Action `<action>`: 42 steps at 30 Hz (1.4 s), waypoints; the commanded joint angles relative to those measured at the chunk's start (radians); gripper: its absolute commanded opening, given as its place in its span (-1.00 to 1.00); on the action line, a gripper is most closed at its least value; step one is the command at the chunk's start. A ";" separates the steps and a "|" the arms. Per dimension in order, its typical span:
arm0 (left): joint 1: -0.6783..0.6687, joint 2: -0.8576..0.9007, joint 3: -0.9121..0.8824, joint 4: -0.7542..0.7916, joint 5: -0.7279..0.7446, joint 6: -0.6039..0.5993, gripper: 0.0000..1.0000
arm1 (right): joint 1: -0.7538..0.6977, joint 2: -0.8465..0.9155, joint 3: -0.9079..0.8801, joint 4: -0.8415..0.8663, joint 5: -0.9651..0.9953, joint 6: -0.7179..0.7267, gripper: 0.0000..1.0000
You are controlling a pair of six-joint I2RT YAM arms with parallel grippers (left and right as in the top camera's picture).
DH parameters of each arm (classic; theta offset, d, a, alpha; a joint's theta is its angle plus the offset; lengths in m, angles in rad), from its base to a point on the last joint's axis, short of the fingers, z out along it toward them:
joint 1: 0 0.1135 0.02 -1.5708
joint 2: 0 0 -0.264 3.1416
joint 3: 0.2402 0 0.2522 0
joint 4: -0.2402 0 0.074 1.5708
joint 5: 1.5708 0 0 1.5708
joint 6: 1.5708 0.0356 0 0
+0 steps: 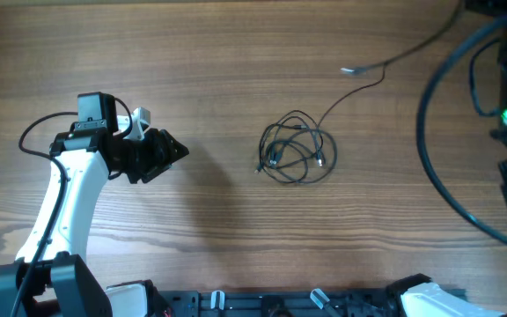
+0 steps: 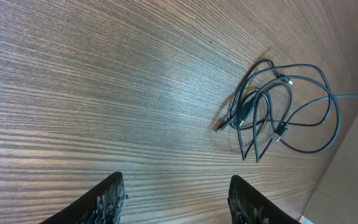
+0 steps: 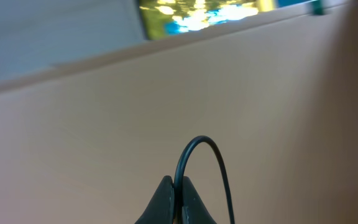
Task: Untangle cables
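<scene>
The brown wood-grain tabletop [image 1: 236, 53] has its grain running left to right in the overhead view, with a soft sheen across it in the left wrist view. Right of its centre lies a small bundle of thin black cables [image 1: 299, 150] in loose, overlapping loops, flat on the wood. Small plug ends [image 1: 274, 161] show inside the loops and at their lower left. From the bundle's upper right one strand curves up and away to a silvery-tipped plug end [image 1: 350, 70] near the far edge. From there a thin cord runs on towards the top right corner; that stretch is held up off the wood by the right gripper.
</scene>
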 commanded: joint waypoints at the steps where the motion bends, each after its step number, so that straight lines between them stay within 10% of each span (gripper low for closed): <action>1: -0.005 -0.012 0.006 -0.003 -0.002 -0.010 0.11 | -0.003 0.059 0.005 0.001 0.367 -0.202 -0.92; 10: -0.005 -0.012 0.006 -0.027 -0.002 -0.010 0.11 | -0.175 0.253 0.004 -0.037 0.848 -0.320 -0.92; 15: -0.005 -0.012 0.006 -0.027 -0.002 -0.010 0.11 | -0.282 0.262 -0.004 -0.343 0.853 -0.042 -0.91; 21: -0.005 -0.012 0.006 -0.027 -0.002 -0.009 0.11 | -0.485 0.267 -0.005 -0.772 0.397 0.407 -0.91; 35: -0.005 -0.012 0.006 -0.031 -0.002 -0.009 0.11 | -1.219 0.269 -0.005 -0.886 -0.512 0.600 -0.92; 42: -0.005 -0.012 0.006 -0.031 -0.002 -0.009 0.11 | -1.191 0.275 -0.005 -0.886 -0.720 0.369 -0.91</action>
